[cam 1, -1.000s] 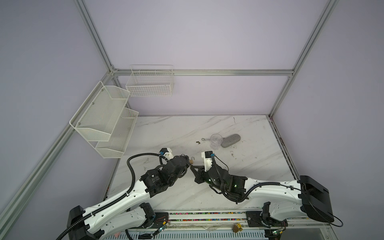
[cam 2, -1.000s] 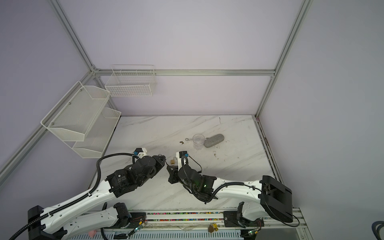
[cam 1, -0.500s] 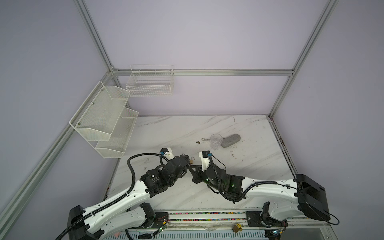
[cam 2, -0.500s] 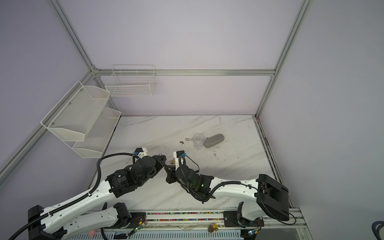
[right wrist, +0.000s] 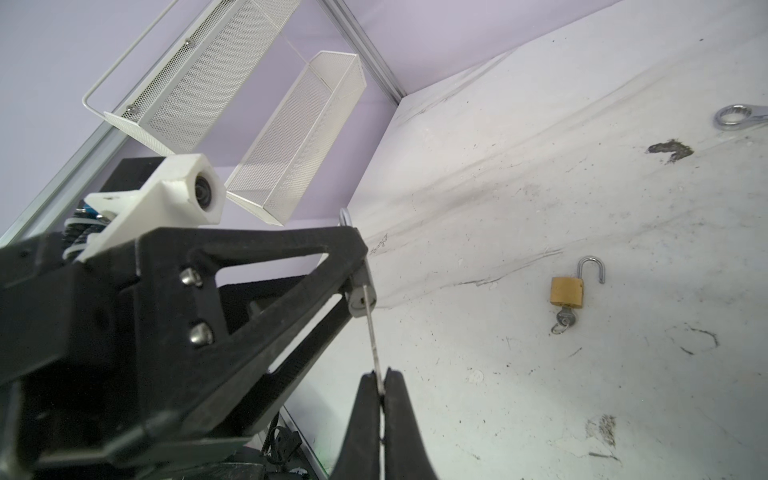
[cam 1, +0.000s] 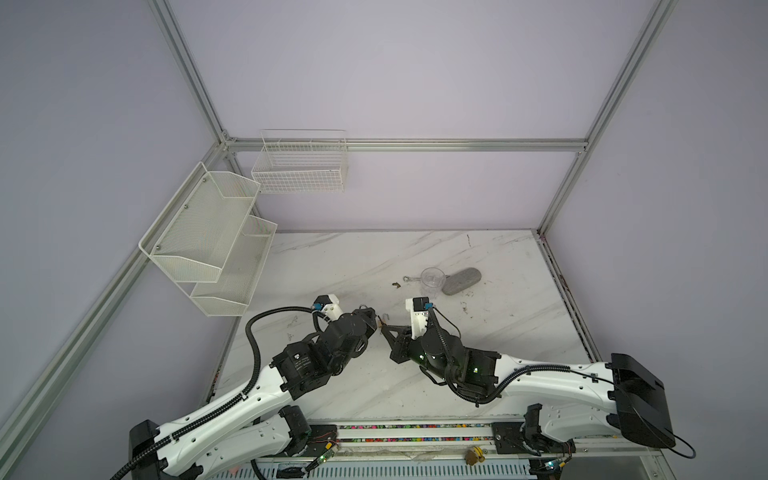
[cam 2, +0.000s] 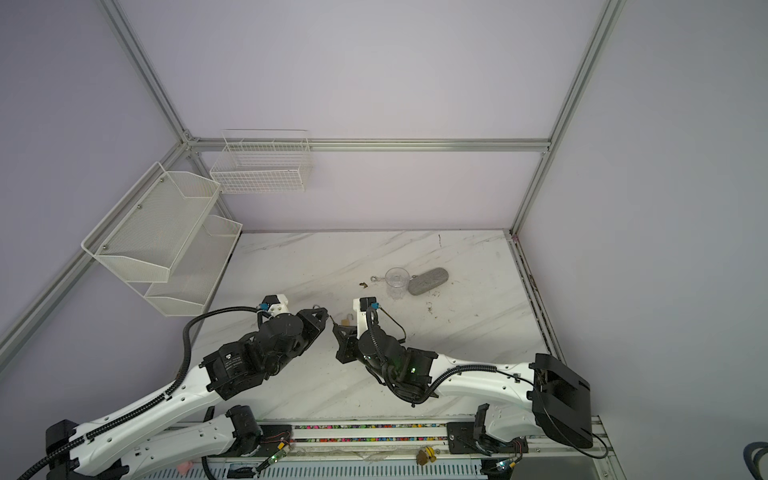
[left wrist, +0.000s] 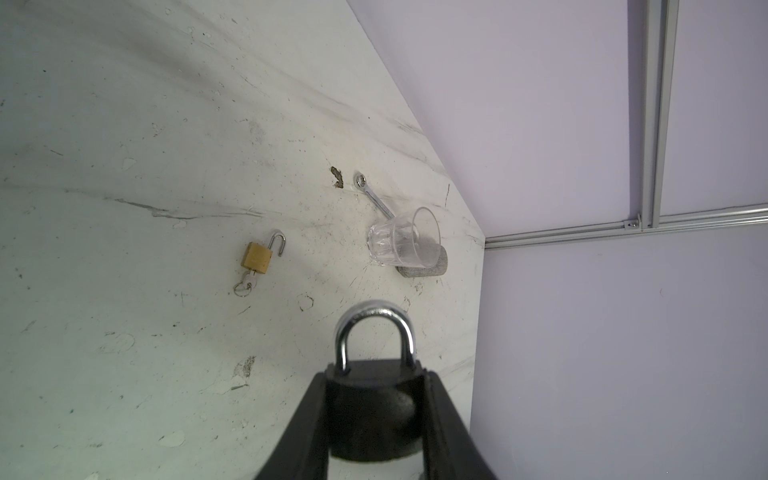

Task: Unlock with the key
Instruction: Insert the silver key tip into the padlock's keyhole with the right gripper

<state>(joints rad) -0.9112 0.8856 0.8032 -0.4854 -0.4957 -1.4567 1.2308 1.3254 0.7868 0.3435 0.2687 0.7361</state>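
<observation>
My left gripper (left wrist: 376,382) is shut on a black padlock (left wrist: 370,415), whose silver shackle (left wrist: 376,328) stands closed and sticks out past the fingertips. My right gripper (right wrist: 381,380) is shut on a thin silver key (right wrist: 372,332). The key's tip meets the keyhole face on the padlock's underside (right wrist: 360,297); I cannot tell how deep it sits. In both top views the two grippers (cam 1: 372,320) (cam 1: 384,328) meet tip to tip above the table's front middle, and the left gripper hides the black padlock there.
A small brass padlock (left wrist: 257,259) lies on the marble table (cam 1: 498,332) just behind the grippers, shackle open, with its own key in it. Farther back are a clear glass (cam 1: 432,280), a grey stone-like lump (cam 1: 461,281) and a wrench (cam 1: 409,279). White mesh shelves (cam 1: 208,237) and a wire basket (cam 1: 299,166) hang at the left.
The right arm has shifted slightly, keeping the key at the black padlock's underside. The left arm has risen slightly.
</observation>
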